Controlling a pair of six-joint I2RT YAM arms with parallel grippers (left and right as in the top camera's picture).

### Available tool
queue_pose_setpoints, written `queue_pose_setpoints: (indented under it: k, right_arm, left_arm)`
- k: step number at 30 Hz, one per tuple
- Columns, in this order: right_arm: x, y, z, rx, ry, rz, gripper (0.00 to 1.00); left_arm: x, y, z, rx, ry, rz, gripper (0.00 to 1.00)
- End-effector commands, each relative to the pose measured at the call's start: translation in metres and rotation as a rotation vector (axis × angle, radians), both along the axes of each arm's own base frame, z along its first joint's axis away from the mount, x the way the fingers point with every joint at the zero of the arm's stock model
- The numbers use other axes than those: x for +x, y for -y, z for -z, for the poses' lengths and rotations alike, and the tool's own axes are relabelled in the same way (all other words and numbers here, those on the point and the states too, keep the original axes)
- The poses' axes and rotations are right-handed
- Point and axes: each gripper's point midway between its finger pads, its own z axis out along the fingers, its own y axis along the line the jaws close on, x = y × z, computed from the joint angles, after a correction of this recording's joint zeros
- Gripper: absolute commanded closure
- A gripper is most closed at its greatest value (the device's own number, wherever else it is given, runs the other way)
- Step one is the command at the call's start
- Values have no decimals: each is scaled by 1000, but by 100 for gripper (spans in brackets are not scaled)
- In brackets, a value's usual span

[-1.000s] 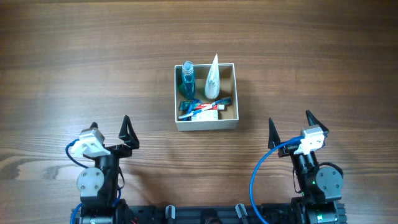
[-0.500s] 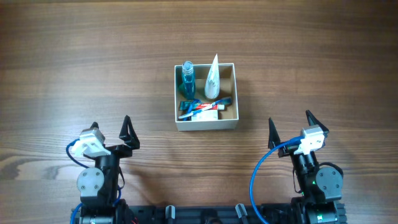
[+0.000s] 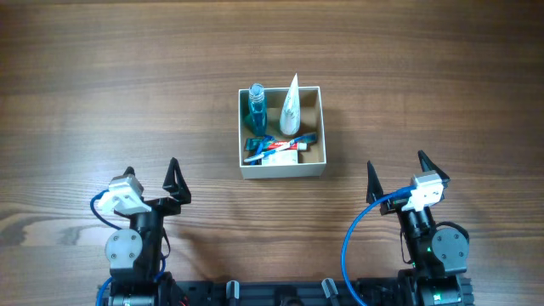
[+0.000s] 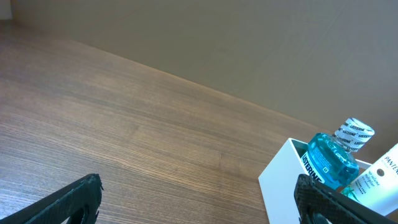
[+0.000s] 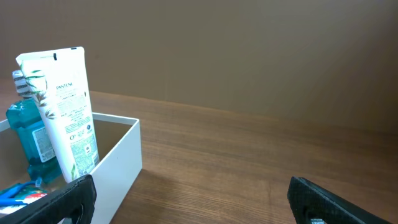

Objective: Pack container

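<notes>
Two arms sit folded low at the near edge of the table (image 3: 127, 76). The left gripper (image 3: 150, 170) is at 8 o'clock from the one container (image 3: 282, 171) and the right gripper (image 3: 395, 163) at 4 o'clock, both with jaws wide apart. The container sits mid-table. Inside it, small items (image 3: 274, 150) lie jumbled at 6 o'clock, with one blue "LISTERINE" bottle (image 3: 257, 109) at 11 and one white "PANTENE" tube (image 3: 291, 110) at 12.

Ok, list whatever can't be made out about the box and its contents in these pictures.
- Overhead: the print on the flat items at the container's near side is too small to read.
- Left wrist: the container's inside is hidden behind its own wall; the white tube is cut off by the right edge.
- Right wrist: the blue bottle is partly behind the tube; the flat items are cut off by the bottom-left corner.
</notes>
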Motion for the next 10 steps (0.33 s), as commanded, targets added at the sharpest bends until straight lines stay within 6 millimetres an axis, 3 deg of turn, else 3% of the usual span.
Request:
queue_pose_setpoints:
  k: [1,10]
  right_arm:
    - [-1,-3,-3,12,11,-17,0]
    - [-1,-3,-3,12,11,-17,0]
  left_arm:
    - [0,3,1,4,8,19,0]
    - [0,3,1,4,8,19,0]
